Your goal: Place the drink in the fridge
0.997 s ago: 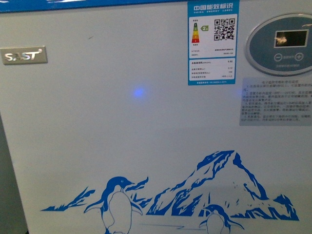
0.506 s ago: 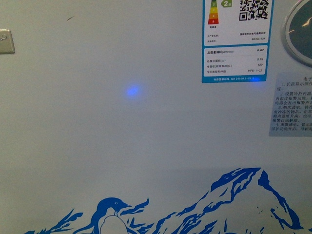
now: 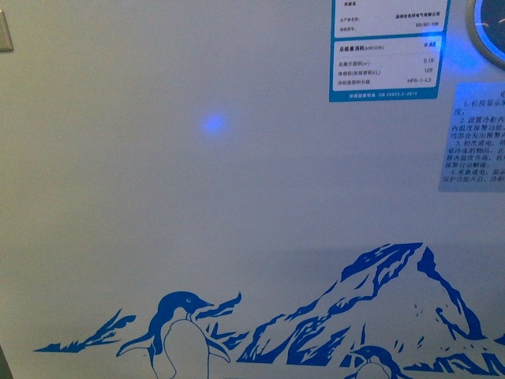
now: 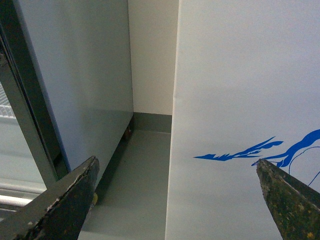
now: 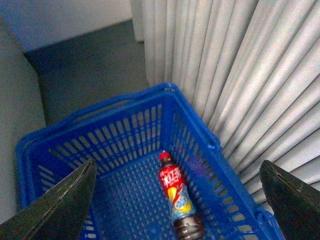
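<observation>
Drawn nearer and lower against fridge (image 3: 237,197) front; left fingers (image 4: 60,205) and right fingers (image 5: 55,205) spread, empty; drink (image 5: 177,200) ungrasped in basket (image 5: 115,145).

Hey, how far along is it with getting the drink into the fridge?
Nothing looks done yet. The drink bottle lies on its side in the blue basket, not in the fridge, whose white front fills the front view. In hand: the right gripper hangs above the bottle, jaws open and empty; the left gripper is open too. Left: grasp the bottle, carry it over, set it inside.
</observation>
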Available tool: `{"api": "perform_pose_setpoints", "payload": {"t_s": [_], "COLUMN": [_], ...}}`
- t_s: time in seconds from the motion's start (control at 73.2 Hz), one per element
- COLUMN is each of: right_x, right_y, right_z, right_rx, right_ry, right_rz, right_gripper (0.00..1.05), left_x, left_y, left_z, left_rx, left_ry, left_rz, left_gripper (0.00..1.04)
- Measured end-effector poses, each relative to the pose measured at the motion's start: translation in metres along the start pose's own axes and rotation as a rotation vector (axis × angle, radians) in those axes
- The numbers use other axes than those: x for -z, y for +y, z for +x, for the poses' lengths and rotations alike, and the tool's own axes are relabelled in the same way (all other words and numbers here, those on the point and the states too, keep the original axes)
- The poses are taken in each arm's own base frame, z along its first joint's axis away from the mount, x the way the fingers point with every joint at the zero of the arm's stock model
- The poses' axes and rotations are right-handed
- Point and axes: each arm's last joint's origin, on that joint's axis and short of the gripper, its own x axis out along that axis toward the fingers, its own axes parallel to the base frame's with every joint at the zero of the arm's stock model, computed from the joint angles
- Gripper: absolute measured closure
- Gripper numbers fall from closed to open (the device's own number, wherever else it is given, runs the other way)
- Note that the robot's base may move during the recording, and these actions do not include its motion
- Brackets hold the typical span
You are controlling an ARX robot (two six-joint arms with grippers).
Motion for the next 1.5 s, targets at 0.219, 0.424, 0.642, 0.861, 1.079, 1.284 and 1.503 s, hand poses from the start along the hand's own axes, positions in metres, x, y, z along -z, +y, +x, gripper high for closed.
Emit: {"api": "perform_pose_setpoints", "payload": {"t_s": [0.219, 0.424, 0.642, 0.861, 1.079, 1.284, 1.503], "right_x": [0.035, 0.078, 0.118, 0.153, 0.179, 0.194, 0.206], "right_y": [-0.008, 0.010, 0.022, 0.031, 0.049, 0.050, 0.050], "right_z": [0.073, 0.127, 0.175, 0.211, 0.247, 0.270, 0.281], "right_rx": [0.060, 0.086, 0.152, 0.167, 0.167, 0.198, 0.217], "right_ry": [0.187, 0.315, 0.408, 0.473, 0.536, 0.588, 0.623], "right_rz": [-0.068, -0.182, -0.285, -0.340, -0.376, -0.363, -0.369], "right_gripper": [0.07, 0.07, 0.07, 0.07, 0.07, 0.07, 0.07], "left_x": [0.000, 0.000, 0.000, 0.000, 0.000, 0.000, 0.000], "left_y": [0.000, 0.000, 0.000, 0.000, 0.000, 0.000, 0.000], "left_z": [0.000, 0.000, 0.000, 0.000, 0.000, 0.000, 0.000], "left_rx": [0.000, 0.000, 0.000, 0.000, 0.000, 0.000, 0.000], "left_ry": [0.000, 0.000, 0.000, 0.000, 0.000, 0.000, 0.000], "left_rz": [0.000, 0.000, 0.000, 0.000, 0.000, 0.000, 0.000], "left_gripper": [0.08, 0.08, 0.08, 0.08, 0.08, 0.08, 0.08]}}
